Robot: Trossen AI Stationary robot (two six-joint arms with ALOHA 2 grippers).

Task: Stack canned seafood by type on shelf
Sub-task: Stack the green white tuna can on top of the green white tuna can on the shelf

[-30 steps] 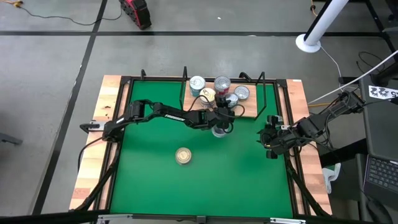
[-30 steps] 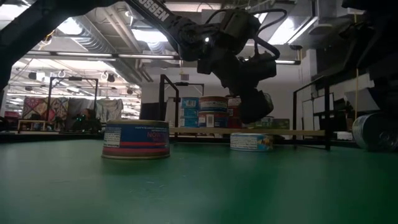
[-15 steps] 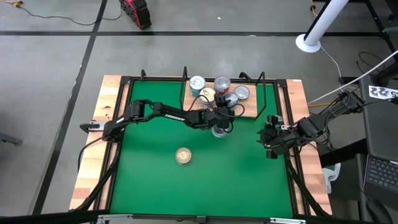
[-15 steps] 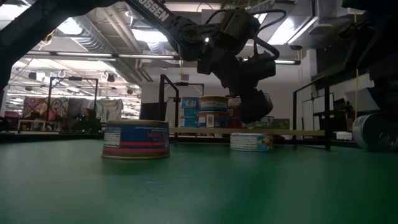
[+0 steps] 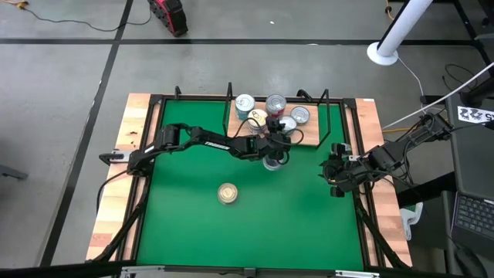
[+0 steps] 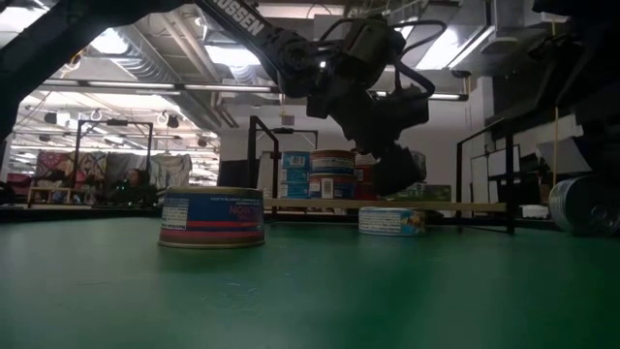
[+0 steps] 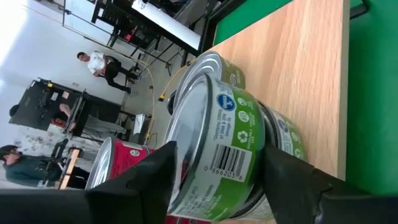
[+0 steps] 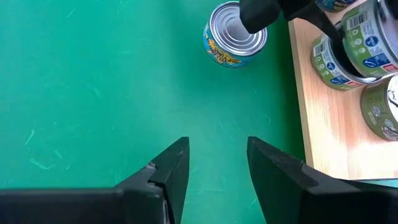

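Reaching over the shelf [image 5: 309,139], we're keeping the left pincer [image 7: 214,186] apart around the top green tin [image 7: 217,130], stacked on another green tin. Red tin [image 7: 118,168] is crowding beside it. Right pincer [image 8: 216,165] is waiting apart over the mat; a teal tin [image 8: 233,34] is lying ahead.

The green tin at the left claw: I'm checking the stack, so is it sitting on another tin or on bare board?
On another tin: the green tin rests atop a second green-labelled tin on the shelf.
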